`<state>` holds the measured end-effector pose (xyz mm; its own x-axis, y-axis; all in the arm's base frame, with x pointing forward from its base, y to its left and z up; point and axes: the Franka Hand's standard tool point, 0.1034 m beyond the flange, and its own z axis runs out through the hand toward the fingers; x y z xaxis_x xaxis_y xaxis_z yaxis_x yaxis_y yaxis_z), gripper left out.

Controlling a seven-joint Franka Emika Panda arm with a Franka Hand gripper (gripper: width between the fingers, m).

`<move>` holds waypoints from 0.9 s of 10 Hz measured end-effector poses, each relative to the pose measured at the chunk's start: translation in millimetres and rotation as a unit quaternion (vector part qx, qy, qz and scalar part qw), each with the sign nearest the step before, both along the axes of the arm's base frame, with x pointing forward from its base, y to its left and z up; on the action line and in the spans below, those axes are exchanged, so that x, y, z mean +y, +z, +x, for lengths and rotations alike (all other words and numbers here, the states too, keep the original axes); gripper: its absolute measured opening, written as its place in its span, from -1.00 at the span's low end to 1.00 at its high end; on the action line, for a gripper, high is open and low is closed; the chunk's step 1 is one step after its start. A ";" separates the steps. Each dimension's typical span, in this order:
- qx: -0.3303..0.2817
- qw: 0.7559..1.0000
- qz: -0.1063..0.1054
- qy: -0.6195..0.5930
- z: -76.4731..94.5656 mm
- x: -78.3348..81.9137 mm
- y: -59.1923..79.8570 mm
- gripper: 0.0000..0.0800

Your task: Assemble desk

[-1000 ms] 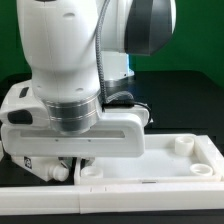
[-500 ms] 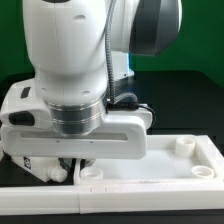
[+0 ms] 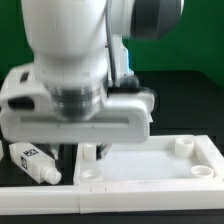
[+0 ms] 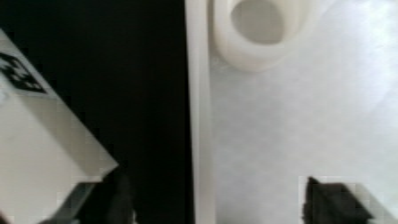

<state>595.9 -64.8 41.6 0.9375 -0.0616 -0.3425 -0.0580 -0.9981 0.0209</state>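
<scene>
1. The white robot arm (image 3: 70,50) fills most of the exterior view. It is cut off at the top and hides the table (image 3: 185,115) behind it.
2. One large flat white plastic desk panel with a raised rim (image 3: 150,160) lies on the black table at the exterior view's lower right. Its far-left corner is partly covered by the arm.
3. One long white bar (image 3: 120,196) crosses the foreground, cut off at both ends.
4. One white block leg bearing a black-and-white tag (image 3: 35,160) lies on the table, just off the panel's end at the exterior view's left.
5. The gripper (image 4: 222,200) is open. In the wrist view its two dark fingers (image 4: 103,205) stand wide apart with the panel's rim between them, and they clasp nothing.
6. Four round corner sockets (image 3: 180,147) can be counted. The fourth, under the hand, is partly hidden.
</scene>
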 end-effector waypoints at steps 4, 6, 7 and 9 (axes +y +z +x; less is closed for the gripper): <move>0.002 1.000 0.010 -0.009 -20.2 10.9 29.4 0.62; 0.002 1.000 0.010 -0.008 -20.8 11.6 27.7 0.62; -0.001 1.000 0.010 -0.006 -29.5 15.9 24.1 0.62; 0.005 1.000 0.019 0.010 -63.5 34.6 30.2 0.62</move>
<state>532.4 -30.2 71.8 0.9350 -0.0296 -0.3535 -0.0377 -0.9992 -0.0162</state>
